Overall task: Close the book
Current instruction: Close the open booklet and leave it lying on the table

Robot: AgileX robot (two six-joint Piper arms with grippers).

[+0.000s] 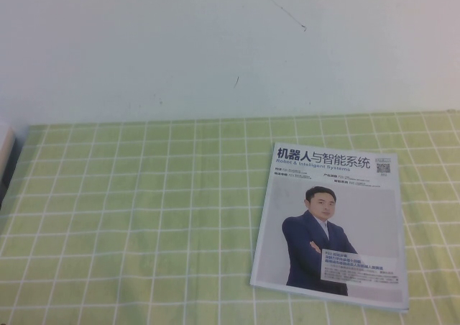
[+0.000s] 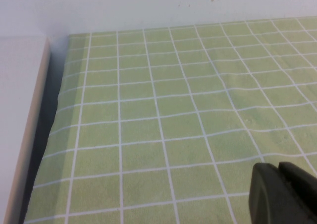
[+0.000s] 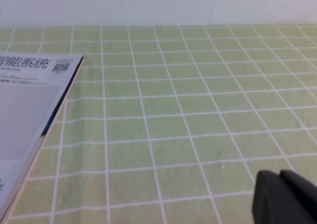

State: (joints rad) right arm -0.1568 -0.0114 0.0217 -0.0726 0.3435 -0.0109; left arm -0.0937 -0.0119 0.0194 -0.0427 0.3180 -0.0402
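Closed glossy magazine point(image 1: 330, 224) flat on green-checked worktop point(image 1: 144, 217), right half. Left end effector point(image 2: 280, 168) over cloth; right end effector point(image 3: 280, 174) off magazine's edge; both narrow.

The book point(image 1: 330, 224) lies on the tablecloth point(image 1: 144, 210), near right; right gripper point(image 3: 285, 196) right of it, left gripper point(image 2: 282, 194) by the left edge.

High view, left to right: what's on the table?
Far left, a white slab → green checked cloth → closed book. The left end effector and right end effector appear only in their own wrist views.
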